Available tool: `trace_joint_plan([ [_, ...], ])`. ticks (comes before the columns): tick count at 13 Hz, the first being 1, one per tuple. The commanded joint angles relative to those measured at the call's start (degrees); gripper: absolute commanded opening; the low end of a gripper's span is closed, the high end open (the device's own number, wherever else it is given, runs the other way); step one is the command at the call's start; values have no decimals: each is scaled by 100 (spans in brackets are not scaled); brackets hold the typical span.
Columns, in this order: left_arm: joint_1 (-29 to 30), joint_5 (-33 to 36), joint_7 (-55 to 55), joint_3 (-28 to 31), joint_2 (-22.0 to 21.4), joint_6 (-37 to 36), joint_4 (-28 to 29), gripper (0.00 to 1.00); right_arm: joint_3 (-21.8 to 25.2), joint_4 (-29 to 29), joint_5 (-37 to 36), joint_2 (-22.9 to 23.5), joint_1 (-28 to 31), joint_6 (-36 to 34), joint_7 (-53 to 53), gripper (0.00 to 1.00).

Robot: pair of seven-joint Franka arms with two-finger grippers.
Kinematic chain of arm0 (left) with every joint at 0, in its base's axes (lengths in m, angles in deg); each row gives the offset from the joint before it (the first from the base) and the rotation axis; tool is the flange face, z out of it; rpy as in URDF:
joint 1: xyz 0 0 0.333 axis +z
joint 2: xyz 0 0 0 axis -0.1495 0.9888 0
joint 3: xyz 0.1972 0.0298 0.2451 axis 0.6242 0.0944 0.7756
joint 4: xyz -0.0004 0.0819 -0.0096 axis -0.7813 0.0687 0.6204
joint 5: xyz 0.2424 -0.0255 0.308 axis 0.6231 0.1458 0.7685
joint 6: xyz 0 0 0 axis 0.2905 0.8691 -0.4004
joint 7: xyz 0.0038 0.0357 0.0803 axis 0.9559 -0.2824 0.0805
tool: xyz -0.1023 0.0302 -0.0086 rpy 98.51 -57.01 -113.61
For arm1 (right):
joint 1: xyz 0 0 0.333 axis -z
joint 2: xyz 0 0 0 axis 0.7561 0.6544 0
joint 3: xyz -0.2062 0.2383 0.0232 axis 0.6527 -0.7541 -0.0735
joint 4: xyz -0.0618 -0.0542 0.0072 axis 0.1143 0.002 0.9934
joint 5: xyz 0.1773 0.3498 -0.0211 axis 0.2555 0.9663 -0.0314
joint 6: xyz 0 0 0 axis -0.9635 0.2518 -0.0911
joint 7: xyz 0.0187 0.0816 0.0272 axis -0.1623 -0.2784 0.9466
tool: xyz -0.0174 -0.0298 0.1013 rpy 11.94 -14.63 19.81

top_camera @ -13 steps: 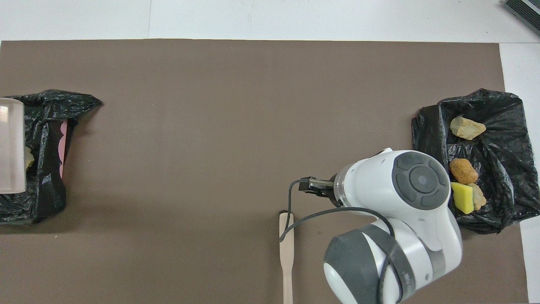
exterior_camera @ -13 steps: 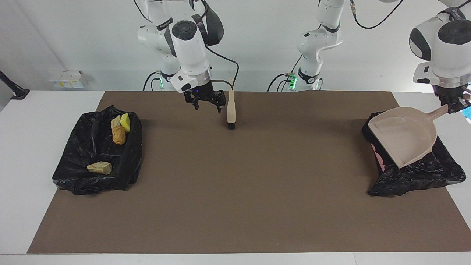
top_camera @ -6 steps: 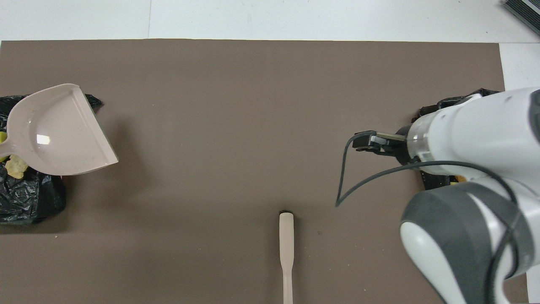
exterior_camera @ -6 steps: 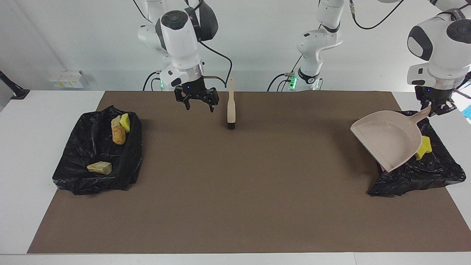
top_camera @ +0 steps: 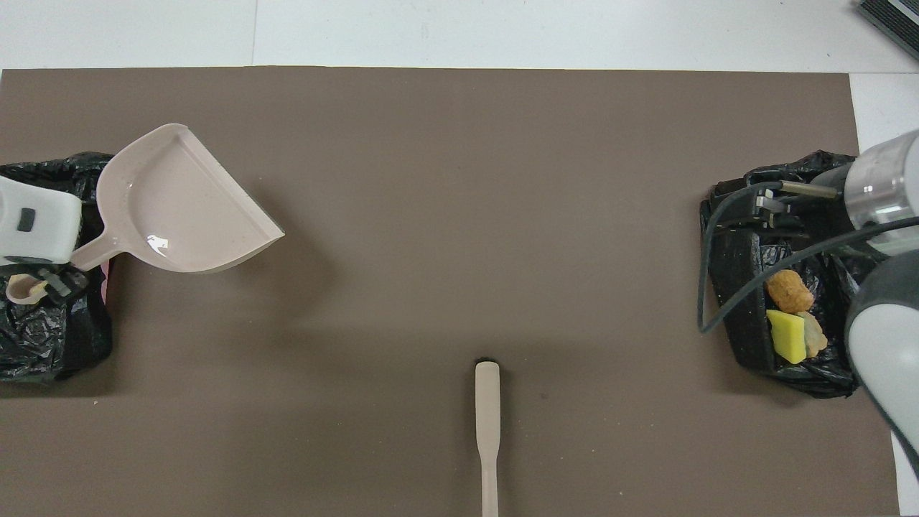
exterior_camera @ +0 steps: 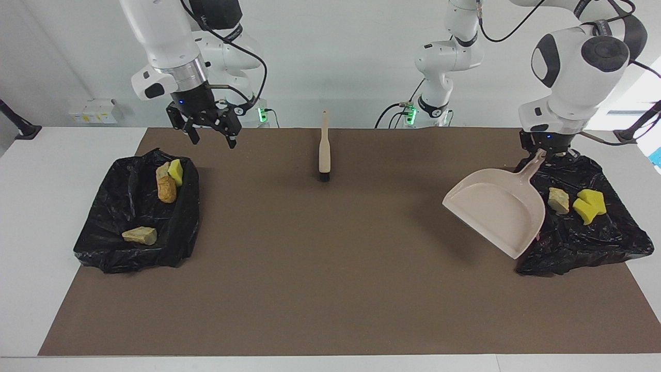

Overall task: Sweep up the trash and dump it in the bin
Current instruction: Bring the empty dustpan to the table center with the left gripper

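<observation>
Two bins (exterior_camera: 139, 217) (exterior_camera: 588, 232), trash (exterior_camera: 167, 188) inside

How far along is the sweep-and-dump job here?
Nearly done. Done: no trash shows on the mat; pieces lie in both bins, and the brush stands alone. In hand: the left end effector holds the empty dustpan raised beside its bin. Left: setting the dustpan down. The right end effector waits open above the other bin.

The left gripper (exterior_camera: 543, 153) has swung the dustpan (exterior_camera: 497, 212) off its bin (exterior_camera: 609, 243) over the mat, uncovering trash (exterior_camera: 589, 205). The right gripper (exterior_camera: 209, 135) has shifted toward the mat's corner.
</observation>
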Motion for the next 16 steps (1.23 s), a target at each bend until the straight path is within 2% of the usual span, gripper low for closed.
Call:
trace_joint_plan([
  [1, -632, -499, 1601, 106, -201, -38, 106, 0, 318, -335, -207, 82, -185, -430, -249, 100],
  [3, -1159, -703, 2729, 106, -184, 67, 62, 0, 521, -300, -233, -163, -282, -553, -240, 100],
  [7, -1968, -1090, 3944, 97, 79, 611, -26, 0, 767, -300, -189, -182, -282, -702, -249, 100],
  [10, -2487, -1091, 4648, 97, 588, 1051, -175, 0, 768, -300, -224, -173, -282, -738, -249, 100],
  [12, -2813, -1056, 5078, 97, 1123, 1498, -245, 0, 759, -300, -233, -138, -282, -712, -249, 100],
  [16, -3033, -1020, 5685, 97, 1749, 2447, -246, 0, 733, -283, -128, -121, -256, -572, -493, 100],
])
